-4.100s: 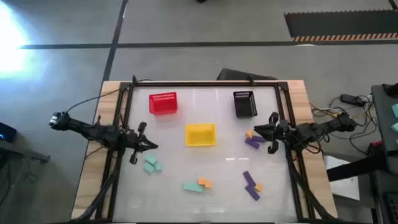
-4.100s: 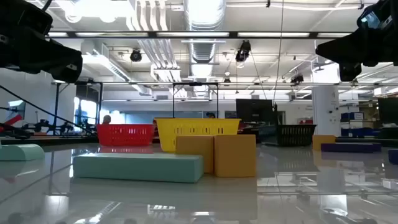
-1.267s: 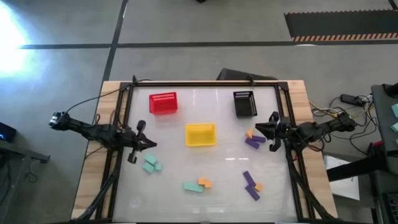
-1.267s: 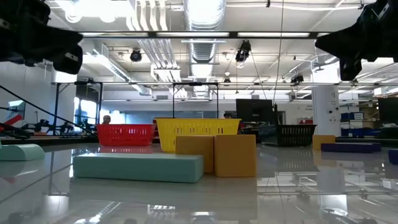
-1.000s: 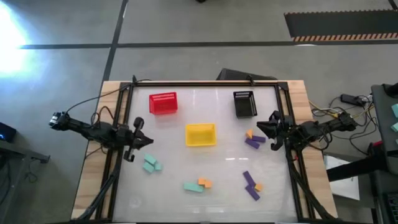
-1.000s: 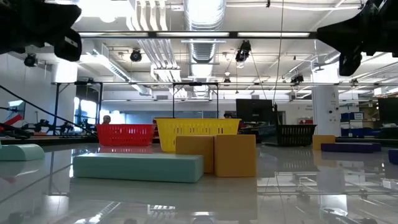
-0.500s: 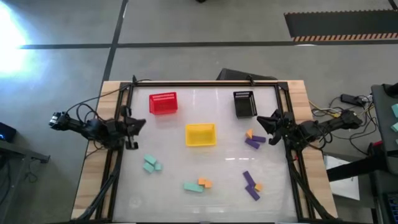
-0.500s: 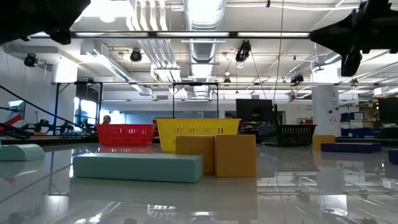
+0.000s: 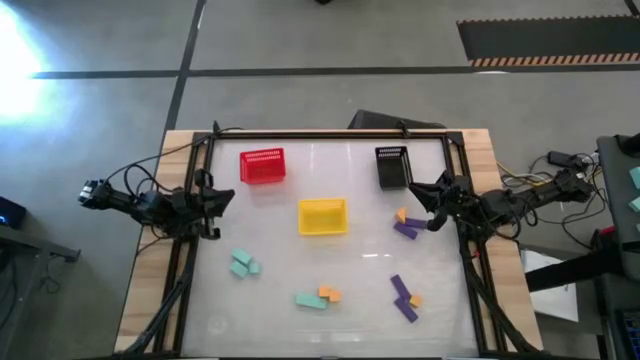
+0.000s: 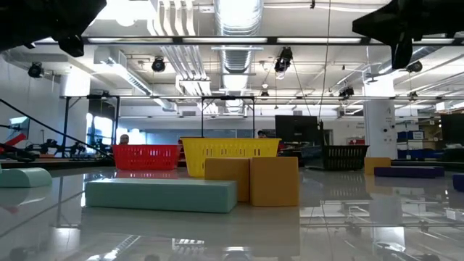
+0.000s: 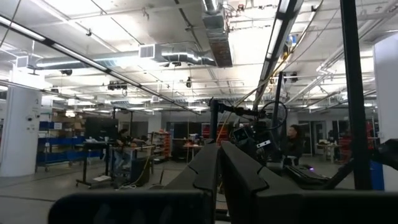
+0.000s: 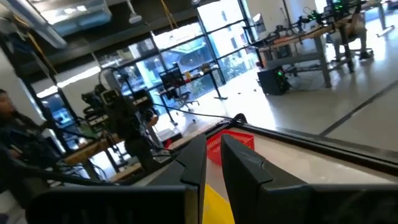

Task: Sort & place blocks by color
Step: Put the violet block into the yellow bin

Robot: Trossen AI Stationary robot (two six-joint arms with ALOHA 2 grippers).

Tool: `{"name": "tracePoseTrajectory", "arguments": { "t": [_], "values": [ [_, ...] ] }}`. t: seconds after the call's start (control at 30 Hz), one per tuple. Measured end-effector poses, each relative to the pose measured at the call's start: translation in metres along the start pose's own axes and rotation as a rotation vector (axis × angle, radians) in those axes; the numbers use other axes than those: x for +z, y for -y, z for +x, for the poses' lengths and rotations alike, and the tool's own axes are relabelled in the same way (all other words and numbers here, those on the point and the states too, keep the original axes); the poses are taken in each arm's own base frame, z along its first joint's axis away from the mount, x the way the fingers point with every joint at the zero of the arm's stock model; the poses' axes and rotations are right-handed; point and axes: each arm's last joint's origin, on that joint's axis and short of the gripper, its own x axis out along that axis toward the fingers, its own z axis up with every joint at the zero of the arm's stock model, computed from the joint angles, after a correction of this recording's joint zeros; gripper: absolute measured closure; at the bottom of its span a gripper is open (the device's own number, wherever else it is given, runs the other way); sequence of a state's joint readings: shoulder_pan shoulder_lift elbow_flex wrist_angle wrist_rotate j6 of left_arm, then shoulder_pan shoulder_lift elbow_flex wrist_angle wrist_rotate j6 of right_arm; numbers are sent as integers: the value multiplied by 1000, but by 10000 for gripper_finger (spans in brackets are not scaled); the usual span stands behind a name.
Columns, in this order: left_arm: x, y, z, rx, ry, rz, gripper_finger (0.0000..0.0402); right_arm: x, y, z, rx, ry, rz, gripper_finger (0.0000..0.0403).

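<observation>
Just below the right gripper (image 9: 428,207), between it and the table's near edge, lie an orange block (image 9: 401,215) and a purple bar (image 9: 407,229), touching or nearly so; the bar's long axis runs roughly across the table with a slight tilt, one end toward the yellow basket (image 9: 322,217). The gripper hangs above the table beside the black basket (image 9: 393,168), its fingers (image 12: 244,163) drawn close with only a thin slit between them and nothing held. The left gripper (image 9: 212,203) waits at its own table edge, raised and aimed level, fingers (image 11: 242,171) nearly together and empty too; three teal blocks (image 9: 242,264) sit well below it. The likely trouble is a descent with the fingers this narrow: they would strike the bar's top instead of straddling it. A grip along its length rather than across it could also nudge the orange block or twist the bar loose.
</observation>
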State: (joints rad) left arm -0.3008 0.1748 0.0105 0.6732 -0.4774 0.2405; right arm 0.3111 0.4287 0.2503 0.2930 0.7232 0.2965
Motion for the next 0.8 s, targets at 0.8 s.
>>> {"name": "tracePoseTrajectory", "arguments": {
  "t": [0.8],
  "values": [
    [10,-3,0,30,92,37,398,-18,-24,33,-421,-515,77,365]
  ]
}}
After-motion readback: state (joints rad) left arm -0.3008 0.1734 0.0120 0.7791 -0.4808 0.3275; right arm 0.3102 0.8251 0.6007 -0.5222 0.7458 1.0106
